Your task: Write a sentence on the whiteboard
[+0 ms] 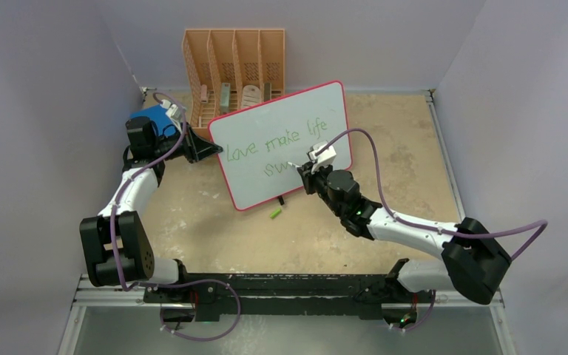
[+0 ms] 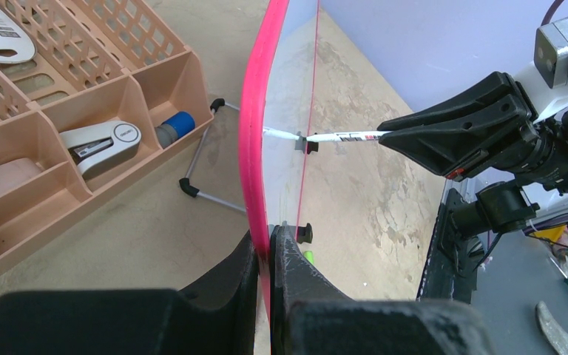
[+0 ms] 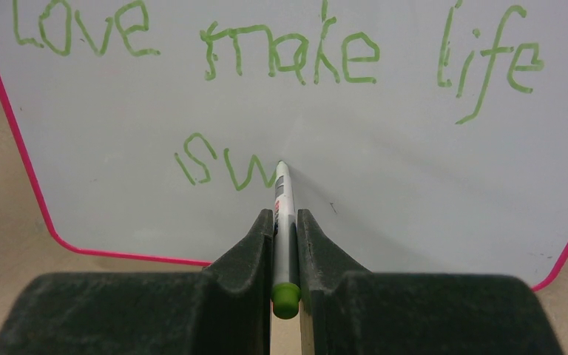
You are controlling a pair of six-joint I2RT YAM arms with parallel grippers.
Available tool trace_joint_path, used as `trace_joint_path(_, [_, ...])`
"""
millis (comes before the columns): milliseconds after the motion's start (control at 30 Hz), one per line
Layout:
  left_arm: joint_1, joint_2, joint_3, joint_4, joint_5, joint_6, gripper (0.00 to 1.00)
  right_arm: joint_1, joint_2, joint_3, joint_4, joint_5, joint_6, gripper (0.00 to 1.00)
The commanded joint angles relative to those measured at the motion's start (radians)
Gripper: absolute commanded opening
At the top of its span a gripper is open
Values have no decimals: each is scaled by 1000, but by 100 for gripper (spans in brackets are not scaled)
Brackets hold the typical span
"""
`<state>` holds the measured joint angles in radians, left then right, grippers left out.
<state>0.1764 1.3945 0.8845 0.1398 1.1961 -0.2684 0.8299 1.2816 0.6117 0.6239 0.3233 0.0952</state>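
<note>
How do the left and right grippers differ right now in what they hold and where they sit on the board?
The left gripper clamps the whiteboard by its pink rim; the right gripper clamps a green-ended marker. The left sits at the board's edge; the right faces its front, marker tip against the board after "sw" in the sentence. Both are shut.

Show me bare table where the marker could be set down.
Widest bare table lies between the whiteboard and the right wall. A second patch sits in front of the board between the left arm and right arm, holding only a small green piece. Crowded: back left, where the organizer tray, blue book and left hand cluster.
</note>
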Motion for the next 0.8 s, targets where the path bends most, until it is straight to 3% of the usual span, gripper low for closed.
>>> trace_joint_path(0, [5,-34,15,50,2,40,0,-14,1,42,23,22,-20,0])
trace_joint_path(767, [5,-37,16,45,-13,44,0,-17,-28,37,32,12,-3,0])
